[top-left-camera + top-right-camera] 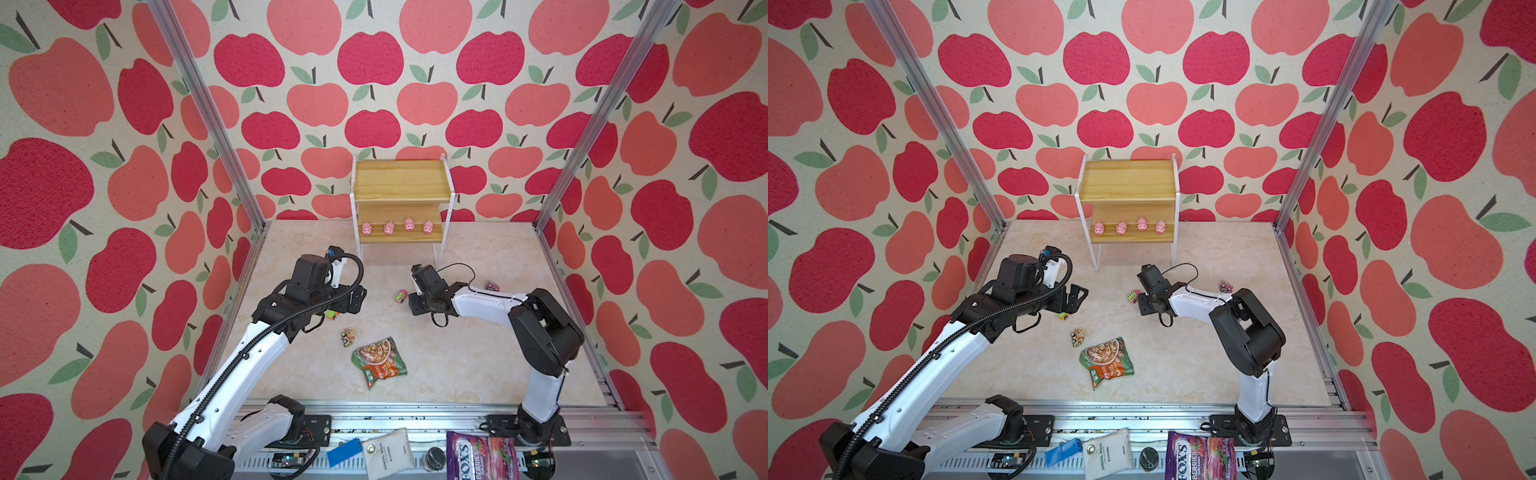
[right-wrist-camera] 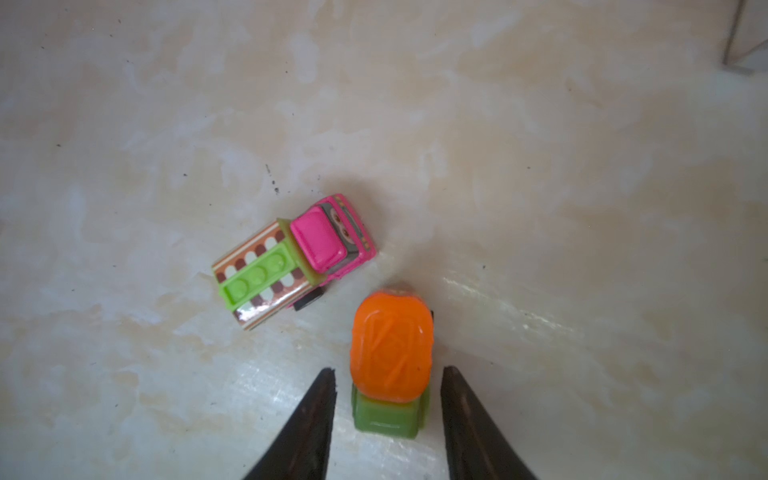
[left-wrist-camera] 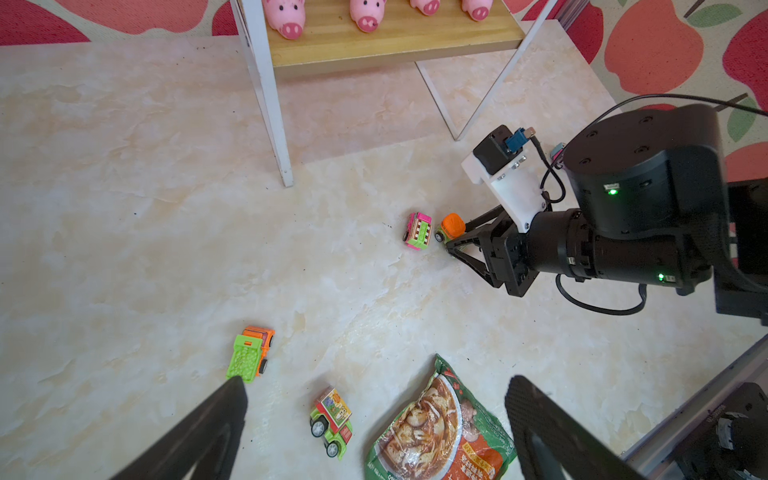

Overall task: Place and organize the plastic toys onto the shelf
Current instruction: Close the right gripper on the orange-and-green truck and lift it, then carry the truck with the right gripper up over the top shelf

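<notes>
A tiny toy truck (image 2: 390, 357) sits on the table (image 1: 478, 365) in front of the shelf (image 1: 401, 178), just beside a pink truck (image 2: 299, 257), framed by the jaws of the right arm (image 1: 486, 301). The jaws stand spread on either side of it with a sliver of gap at each flank, pinching nothing yet. The toy looks light, hard and glossy, and being on wheels it is likely to roll or squirt free. The surest hold appears to be low across its flat green sides, not the rounded orange top. It is a stubby cartoon thing, a bright orange ribbed dome over a lime-green body. The jaws of the left arm (image 1: 232, 365) gape wide and empty above the table, near a dump truck (image 3: 251, 353) and a snack packet (image 3: 440, 436). Four pink pigs (image 1: 388, 227) line the shelf's lower board, and its upper board is bare.
</notes>
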You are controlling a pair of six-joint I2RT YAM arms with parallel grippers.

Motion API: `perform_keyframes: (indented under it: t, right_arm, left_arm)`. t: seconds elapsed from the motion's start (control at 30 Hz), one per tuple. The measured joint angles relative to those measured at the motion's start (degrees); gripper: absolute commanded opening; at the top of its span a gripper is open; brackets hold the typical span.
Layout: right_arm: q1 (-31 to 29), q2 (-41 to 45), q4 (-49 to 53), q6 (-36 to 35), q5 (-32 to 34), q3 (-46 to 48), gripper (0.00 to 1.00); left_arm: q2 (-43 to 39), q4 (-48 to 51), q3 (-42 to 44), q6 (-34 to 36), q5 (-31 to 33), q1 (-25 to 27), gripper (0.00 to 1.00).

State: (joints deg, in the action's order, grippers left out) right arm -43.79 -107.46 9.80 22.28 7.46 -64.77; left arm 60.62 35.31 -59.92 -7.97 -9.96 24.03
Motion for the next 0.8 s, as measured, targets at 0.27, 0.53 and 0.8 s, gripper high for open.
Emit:
perform_keyframes:
  t: [0.27, 0.53, 0.8]
  right_arm:
    - [-0.22, -0.44, 0.13, 0.0, 0.66, -0.5, 0.24]
    - [-1.62, 4.79, 3.23, -0.11, 2.51, -0.7, 0.19]
    - [-3.15, 19.8, 14.05, -0.33, 4.11, -4.11, 0.18]
  left_arm:
    - [0.0, -0.02, 0.0, 0.02, 0.0, 0.0, 0.99]
    - [0.0, -0.07, 0.0, 0.02, -0.02, 0.0, 0.99]
    - [0.0, -1.33, -0.02, 0.04, -0.66, 0.0, 0.99]
